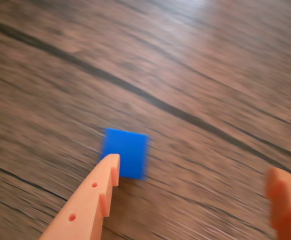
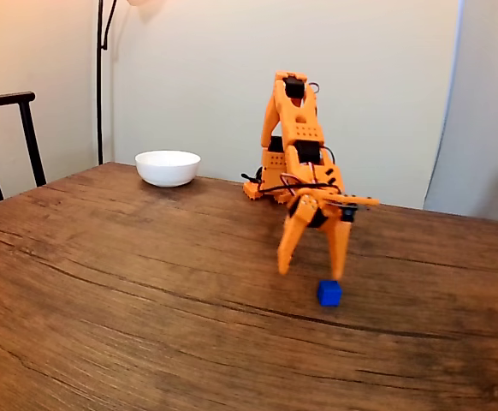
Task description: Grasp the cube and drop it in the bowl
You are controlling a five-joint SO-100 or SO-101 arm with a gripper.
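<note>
1. The cube (image 2: 329, 293) lies on the bare wooden table (image 2: 129, 300), nearest the camera in the fixed view, well apart from the bowl (image 2: 168, 167). In the wrist view the cube (image 1: 126, 152) sits just past the tip of the left finger (image 1: 93, 200), off to the left side of the gap, not centred in it.

2. It looks like a small, solid, plain-faced block: I judge it light and stiff, not fragile, and possibly a little slick on its smooth sides. Being so light, it may skid on the wood if one finger nudges it first. The sound place to hold it is across two opposite flat faces, low on the body and square to the fingers.

3. The gripper (image 2: 311, 272) slants well forward just above the table, its two fingers spread wide and holding nothing. In the fixed view one finger comes down right at the cube and the other stands to its left; whether any finger touches the cube I cannot tell. Both views are blurred around the gripper.

4. Behind it the arm (image 2: 296, 128) folds forward from its base (image 2: 270, 184) at the back of the table, upper link upright, forearm sloping down toward the cube.

5. Farthest off, the white bowl stands near the table's rear left edge, beside a dark chair (image 2: 9, 137) and a lamp pole (image 2: 101, 77).
</note>
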